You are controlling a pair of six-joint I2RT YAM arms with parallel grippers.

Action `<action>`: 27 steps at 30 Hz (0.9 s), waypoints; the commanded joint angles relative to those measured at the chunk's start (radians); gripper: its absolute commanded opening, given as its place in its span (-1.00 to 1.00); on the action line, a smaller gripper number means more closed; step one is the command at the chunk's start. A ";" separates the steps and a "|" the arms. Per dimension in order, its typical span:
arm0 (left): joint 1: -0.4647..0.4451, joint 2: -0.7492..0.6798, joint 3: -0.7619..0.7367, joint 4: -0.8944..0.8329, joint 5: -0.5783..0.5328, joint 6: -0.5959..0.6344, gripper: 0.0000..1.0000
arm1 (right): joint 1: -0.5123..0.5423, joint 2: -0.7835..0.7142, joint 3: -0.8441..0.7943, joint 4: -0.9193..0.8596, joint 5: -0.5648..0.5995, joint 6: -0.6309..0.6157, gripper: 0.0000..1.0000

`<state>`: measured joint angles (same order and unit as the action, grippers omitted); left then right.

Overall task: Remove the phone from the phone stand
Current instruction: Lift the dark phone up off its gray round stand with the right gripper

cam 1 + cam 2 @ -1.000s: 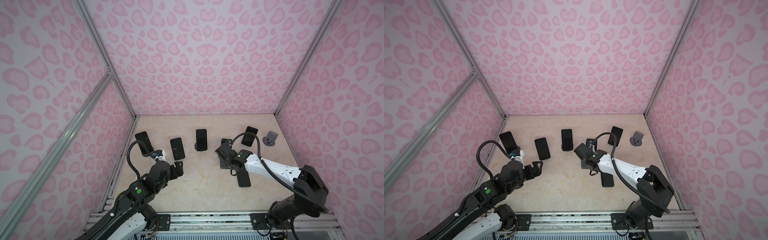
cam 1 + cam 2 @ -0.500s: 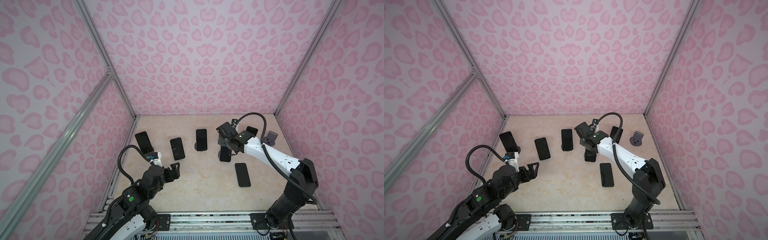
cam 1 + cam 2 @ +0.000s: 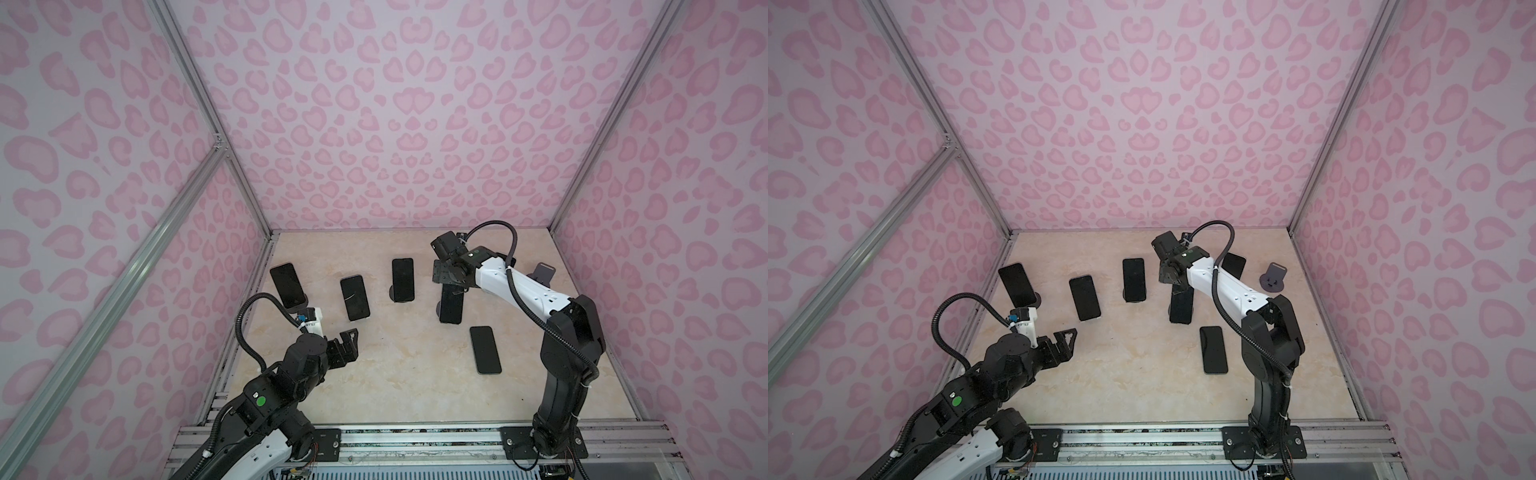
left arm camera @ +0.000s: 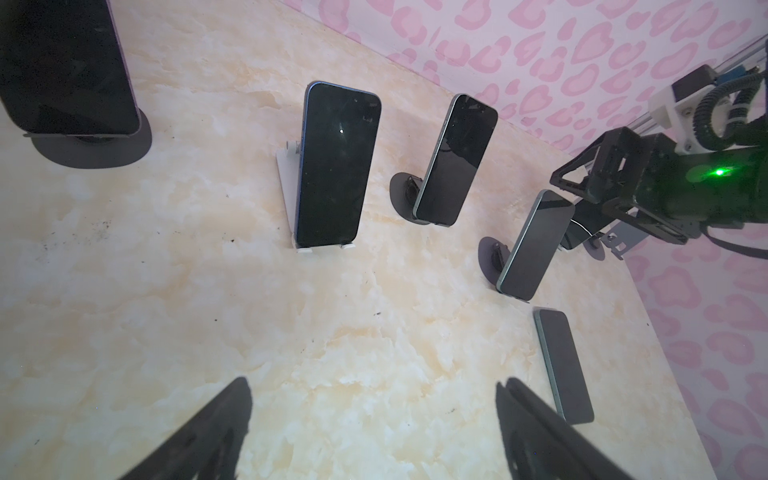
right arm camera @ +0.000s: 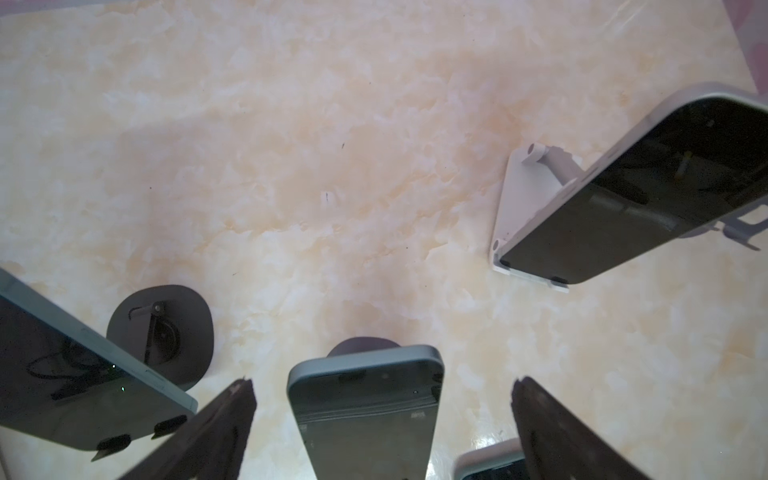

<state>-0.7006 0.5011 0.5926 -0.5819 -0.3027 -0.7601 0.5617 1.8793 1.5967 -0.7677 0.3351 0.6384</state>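
Right gripper (image 5: 382, 380): fingers spread, one on either side of the phone's (image 5: 365, 415) top edge, apparently clear of both long edges (contact cannot be confirmed). The phone leans on its dark round phone stand (image 4: 488, 253), mid-right on the tabletop (image 3: 395, 374). Left gripper (image 4: 374, 382): fingers spread, above bare tabletop with open room around it.

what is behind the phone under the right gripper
A dark round stand base shows just behind the phone in the right wrist view. The phone covers the rest of the stand.
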 commanded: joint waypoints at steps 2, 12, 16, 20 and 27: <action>0.001 0.001 -0.004 -0.002 -0.007 0.009 0.90 | -0.006 0.012 -0.028 0.033 -0.038 -0.025 0.98; 0.002 0.009 -0.007 -0.001 -0.012 0.011 0.90 | -0.016 0.046 -0.066 0.077 -0.069 -0.017 0.98; 0.001 0.016 -0.009 0.001 -0.007 0.008 0.90 | -0.022 0.048 -0.088 0.106 -0.091 -0.018 0.86; 0.001 0.034 -0.004 0.004 -0.006 0.006 0.90 | -0.023 0.045 -0.103 0.131 -0.105 -0.024 0.68; 0.001 0.058 0.004 0.013 -0.004 -0.001 0.90 | -0.034 0.036 -0.159 0.160 -0.128 -0.034 0.42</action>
<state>-0.7006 0.5541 0.5858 -0.5808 -0.3023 -0.7601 0.5285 1.9137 1.4490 -0.6186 0.2161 0.6159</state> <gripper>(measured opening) 0.953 0.722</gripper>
